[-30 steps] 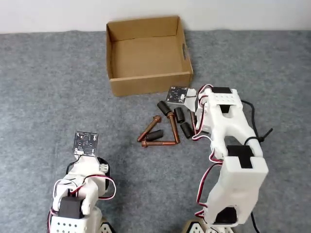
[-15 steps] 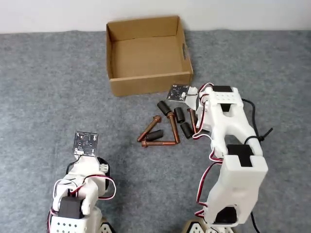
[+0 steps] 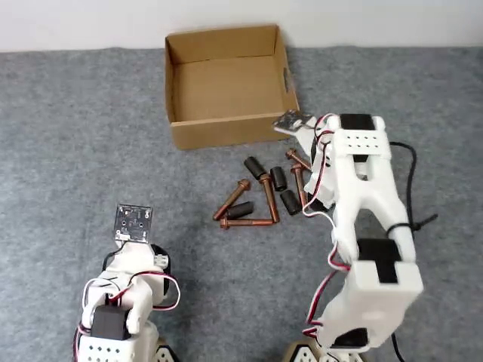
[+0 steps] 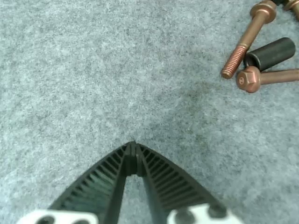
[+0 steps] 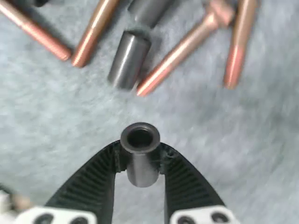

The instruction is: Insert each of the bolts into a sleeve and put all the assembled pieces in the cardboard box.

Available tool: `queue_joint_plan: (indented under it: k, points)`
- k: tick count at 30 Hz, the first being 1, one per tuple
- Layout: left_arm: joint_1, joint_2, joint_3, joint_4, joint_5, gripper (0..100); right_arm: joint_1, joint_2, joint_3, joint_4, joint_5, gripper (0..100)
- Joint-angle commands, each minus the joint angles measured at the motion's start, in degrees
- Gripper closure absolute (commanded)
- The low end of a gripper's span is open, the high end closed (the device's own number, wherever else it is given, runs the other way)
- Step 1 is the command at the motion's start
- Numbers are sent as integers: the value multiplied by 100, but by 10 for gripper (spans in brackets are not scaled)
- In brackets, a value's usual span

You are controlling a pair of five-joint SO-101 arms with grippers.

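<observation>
Well, we have the cardboard box (image 3: 226, 130) at upper centre of the high view, no assembled piece in it yet; loose bolts (image 3: 269, 197) and loose sleeves (image 3: 279, 179) lie mid-frame. Our left gripper (image 4: 132, 148) is pressed closed on nothing. Our right gripper (image 5: 140, 150) clamps one sleeve (image 5: 140, 169) — bore facing out — so next, we judge, a bolt must line up with that bore. The right wrist view gives the grip; the high view, the box beyond the pile.

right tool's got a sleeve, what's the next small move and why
Probably open the left tool and reach for the nearest bolt: the right tool is shut on a sleeve whose bore is empty, and the left tool holds nothing.
</observation>
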Motion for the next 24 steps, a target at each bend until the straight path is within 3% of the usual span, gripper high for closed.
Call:
queue_joint_plan:
  k: [1, 7, 10, 14, 24]
  points:
    - [-35, -26, -40, 18, 0, 994, 4, -866, -246, 699, -642, 989]
    - [-35, -26, -40, 18, 0, 994, 321, -2009, -53, 1314, -1943, 989]
    - [-35, -26, -40, 18, 0, 994, 541, -2738, 519, 1305, -2971, 989]
    - [-26, -26, -40, 18, 0, 994, 875, -3864, 1556, 1305, -3815, 989]
    - [141, -35, -31, -105, 18, 991, 1956, -6615, 3262, 919, -4070, 989]
